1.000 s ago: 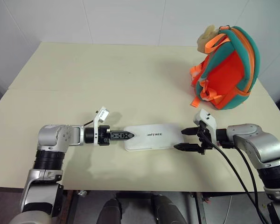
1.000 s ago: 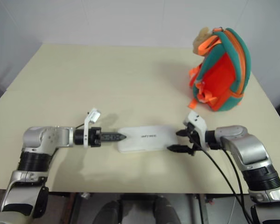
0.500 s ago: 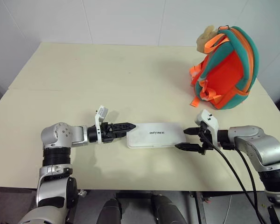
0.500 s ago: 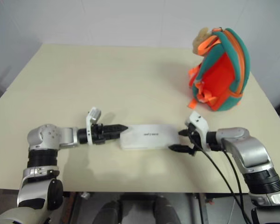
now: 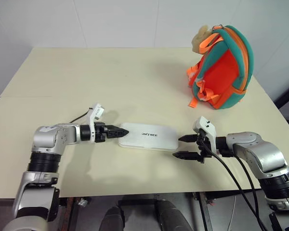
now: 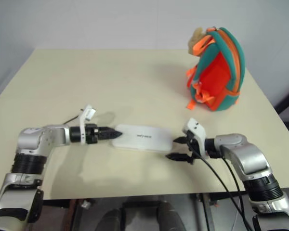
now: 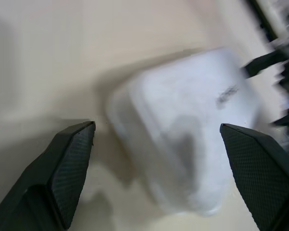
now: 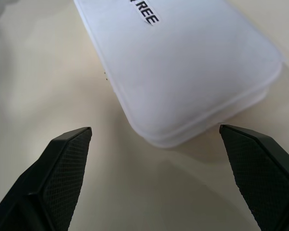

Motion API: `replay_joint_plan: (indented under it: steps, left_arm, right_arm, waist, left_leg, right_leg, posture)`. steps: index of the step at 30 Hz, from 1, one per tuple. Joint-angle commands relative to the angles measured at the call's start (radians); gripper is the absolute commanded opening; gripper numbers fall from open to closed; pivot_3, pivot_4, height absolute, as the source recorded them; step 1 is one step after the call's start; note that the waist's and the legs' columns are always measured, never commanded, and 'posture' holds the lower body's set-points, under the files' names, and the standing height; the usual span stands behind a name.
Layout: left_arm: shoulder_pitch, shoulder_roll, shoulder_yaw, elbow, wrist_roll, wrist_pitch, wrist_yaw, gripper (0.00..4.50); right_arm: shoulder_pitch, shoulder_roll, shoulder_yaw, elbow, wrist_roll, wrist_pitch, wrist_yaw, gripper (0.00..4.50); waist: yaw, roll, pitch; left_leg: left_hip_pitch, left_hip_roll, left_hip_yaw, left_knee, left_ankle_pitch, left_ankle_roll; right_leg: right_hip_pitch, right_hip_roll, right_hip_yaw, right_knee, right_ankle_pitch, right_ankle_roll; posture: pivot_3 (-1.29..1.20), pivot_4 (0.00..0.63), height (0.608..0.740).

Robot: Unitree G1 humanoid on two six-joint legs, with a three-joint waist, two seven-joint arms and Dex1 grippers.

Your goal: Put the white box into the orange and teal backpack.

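The white box (image 5: 149,136) lies flat on the table (image 5: 86,82), well apart from the orange and teal backpack (image 5: 224,67) that stands at the far right corner. The left gripper (image 5: 116,132) and the right gripper (image 5: 185,147) are at the two short ends of the box, both spread wide and holding nothing. To grip it well, I think each gripper should take its end evenly, so the box stays level. Behind the table is a white wall (image 5: 111,21).

Box (image 5: 149,137) between left gripper (image 5: 116,131) and right gripper (image 5: 185,146) — backpack (image 5: 223,69) far right.
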Motion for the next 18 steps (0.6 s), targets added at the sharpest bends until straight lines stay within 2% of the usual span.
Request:
replay_joint_plan:
  steps: [1, 2, 8, 12, 14, 18]
  left_arm:
    - [0.006, 0.062, -0.047, -0.009, 0.063, -0.041, -0.028, 4.44]
    - [0.006, 0.073, -0.055, -0.012, 0.067, -0.046, -0.036, 4.44]
    - [-0.031, 0.061, 0.016, -0.018, -0.079, 0.192, -0.088, 4.44]
    - [-0.048, 0.036, 0.055, -0.003, -0.173, 0.366, -0.114, 4.44]
    - [-0.049, 0.028, 0.06, 0.005, -0.193, 0.407, -0.115, 4.44]
    - [-0.059, 0.004, 0.047, 0.055, -0.18, 0.4, -0.105, 4.44]
  right_arm:
    - [-0.01, 0.002, -0.005, -0.015, 0.012, -0.02, 0.008, 4.5]
    - [-0.011, 0.004, -0.004, -0.012, 0.011, -0.022, 0.008, 4.5]
    - [-0.013, 0.013, 0.001, -0.006, 0.009, -0.028, 0.006, 4.5]
    - [-0.013, 0.017, 0.001, -0.006, 0.008, -0.029, 0.003, 4.5]
    - [-0.01, 0.015, -0.002, -0.008, 0.009, -0.03, 0.003, 4.5]
    - [-0.003, 0.012, -0.004, -0.012, 0.01, -0.032, 0.003, 4.5]
  waist:
    - [0.001, 0.0, 0.0]
    - [0.001, 0.0, 0.0]
    - [0.007, 0.0, 0.0]
    - [0.012, 0.0, 0.0]
    - [0.016, 0.0, 0.0]
    - [0.017, 0.0, 0.0]
  left_leg:
    - [0.0, 0.0, 0.0, -0.001, 0.0, 0.0]
    - [0.0, 0.0, 0.0, -0.002, 0.0, 0.0]
    - [-0.003, 0.0, -0.001, -0.006, -0.003, 0.0]
    - [-0.013, 0.0, -0.003, -0.003, -0.005, 0.0]
    - [-0.019, 0.0, -0.004, -0.002, -0.005, 0.0]
    - [-0.019, 0.0, -0.005, 0.001, -0.004, -0.001]
  right_leg:
    - [-0.001, 0.0, 0.0, 0.0, 0.0, 0.001]
    - [-0.001, 0.0, 0.0, 0.0, 0.0, 0.002]
    - [-0.005, 0.0, -0.001, 0.0, -0.001, 0.002]
    - [-0.013, -0.001, -0.004, 0.001, -0.003, 0.003]
    - [-0.02, -0.002, -0.005, 0.004, -0.004, 0.002]
    - [-0.021, -0.001, -0.006, 0.008, -0.004, 0.001]
  posture:
    - [0.0, 0.15, 0.74]
    - [0.0, 0.15, 0.74]
    - [0.0, 0.15, 0.74]
    - [0.0, 0.15, 0.74]
    - [0.0, 0.15, 0.74]
    - [0.0, 0.15, 0.74]
